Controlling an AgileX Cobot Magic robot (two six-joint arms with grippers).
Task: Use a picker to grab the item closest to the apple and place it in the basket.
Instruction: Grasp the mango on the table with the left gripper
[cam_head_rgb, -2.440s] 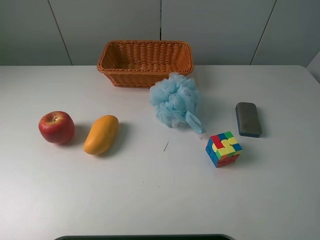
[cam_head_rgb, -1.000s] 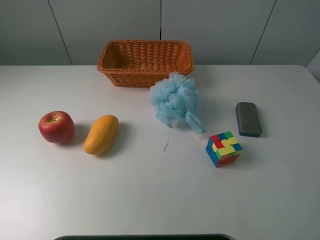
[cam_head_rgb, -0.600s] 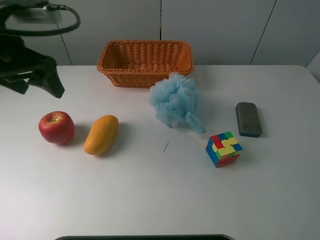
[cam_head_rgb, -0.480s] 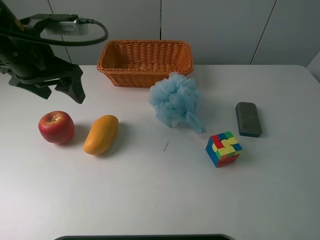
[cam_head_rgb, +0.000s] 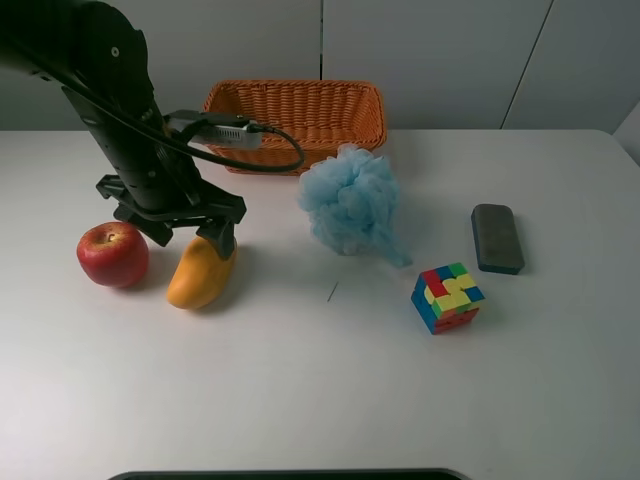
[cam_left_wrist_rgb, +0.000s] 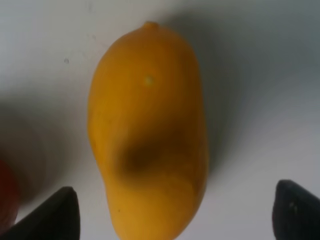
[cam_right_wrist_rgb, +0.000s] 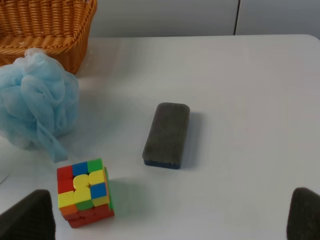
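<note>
change: black left gripper (cam_head_rgb: 192, 238) has swung in from 10 o'clock, now above oval yellow-orange mango (cam_head_rgb: 200, 272) | jaws spread wide astride it, holding nothing | mango at 3 o'clock of round red apple (cam_head_rgb: 113, 254) | orange wicker basket (cam_head_rgb: 330, 140) at mango's 1 o'clock | grasp looks imminent
</note>
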